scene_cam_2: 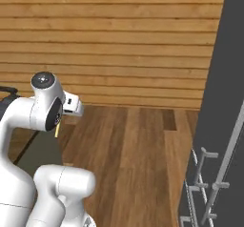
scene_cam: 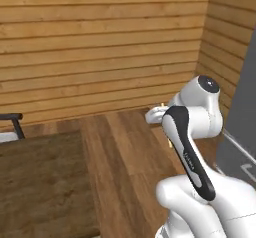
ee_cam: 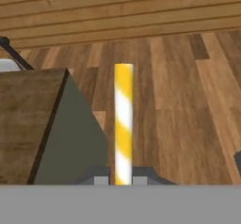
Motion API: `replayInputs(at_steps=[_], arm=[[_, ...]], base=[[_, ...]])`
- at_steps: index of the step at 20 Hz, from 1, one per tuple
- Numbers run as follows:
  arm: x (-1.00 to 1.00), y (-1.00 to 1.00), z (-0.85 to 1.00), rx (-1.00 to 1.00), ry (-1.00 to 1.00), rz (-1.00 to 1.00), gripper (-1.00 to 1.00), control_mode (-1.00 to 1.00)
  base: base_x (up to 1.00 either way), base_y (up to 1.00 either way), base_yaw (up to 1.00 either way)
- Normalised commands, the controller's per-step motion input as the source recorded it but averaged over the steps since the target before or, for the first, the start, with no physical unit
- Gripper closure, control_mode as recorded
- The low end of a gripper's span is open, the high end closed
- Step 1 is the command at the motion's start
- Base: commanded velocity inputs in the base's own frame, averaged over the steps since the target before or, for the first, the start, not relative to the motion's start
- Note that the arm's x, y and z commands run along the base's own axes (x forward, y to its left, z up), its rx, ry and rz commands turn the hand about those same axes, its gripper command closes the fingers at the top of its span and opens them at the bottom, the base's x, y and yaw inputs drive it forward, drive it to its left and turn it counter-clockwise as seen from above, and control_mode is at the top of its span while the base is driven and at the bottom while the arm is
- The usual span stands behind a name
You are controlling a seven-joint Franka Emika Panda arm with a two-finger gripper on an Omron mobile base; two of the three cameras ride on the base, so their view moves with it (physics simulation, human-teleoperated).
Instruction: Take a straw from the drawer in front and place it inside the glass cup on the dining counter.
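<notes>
The straw [ee_cam: 123, 124] (yellow-and-white striped) is pinched in the closed gripper [ee_cam: 121, 180]; carriage toward the dining counter [ee_cam: 28, 124], frame left, is needed.

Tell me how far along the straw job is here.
Done: the straw, striped yellow and white, is out and clamped upright in the shut claw. In hand: carrying it beside the dining counter. Left: dropping it into the glass cup, none visible yet.
</notes>
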Motion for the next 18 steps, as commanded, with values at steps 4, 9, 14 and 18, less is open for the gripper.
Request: replayInputs(at_steps=[4,9,14,18], arm=[[0.0,0.0,0.0,0.0,0.0,0.0,1.0,1.0],[0.0,0.0,0.0,0.0,0.0,0.0,1.0,1.0],[0.0,0.0,0.0,0.0,0.0,0.0,1.0,1.0],[0.0,0.0,0.0,0.0,0.0,0.0,1.0,1.0]], base=[[1.0,-0.03,0.26],[1.0,-0.12,0.26],[1.0,-0.09,0.28],[1.0,-0.17,0.32]])
